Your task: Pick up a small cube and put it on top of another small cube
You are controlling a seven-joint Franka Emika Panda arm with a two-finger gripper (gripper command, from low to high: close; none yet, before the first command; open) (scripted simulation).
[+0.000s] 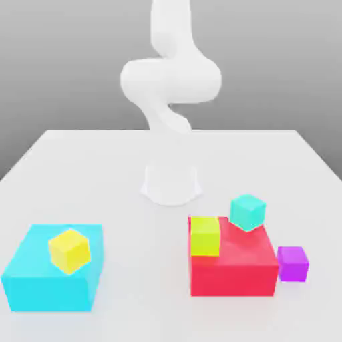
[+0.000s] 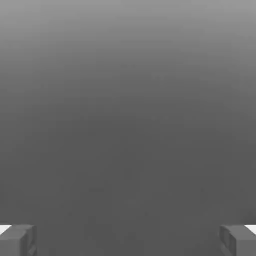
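Observation:
The small purple cube (image 1: 292, 263) rests on the white table, touching or nearly touching the big red block's side on the exterior view's right. The small teal cube (image 1: 248, 212) sits tilted at the red block's far corner, seemingly leaning on its top edge. In the hand view my gripper (image 2: 128, 240) stands open, its two grey fingertips (image 2: 17, 240) far apart with nothing between them and plain grey background ahead. The white arm (image 1: 170, 80) rises at the back of the table.
A big red block (image 1: 234, 262) carries a yellow-green small cube (image 1: 205, 236) on its near-left top. A large cyan block (image 1: 55, 268) at the exterior view's left holds a yellow small cube (image 1: 69, 250). The arm's white base (image 1: 171, 184) stands mid-table.

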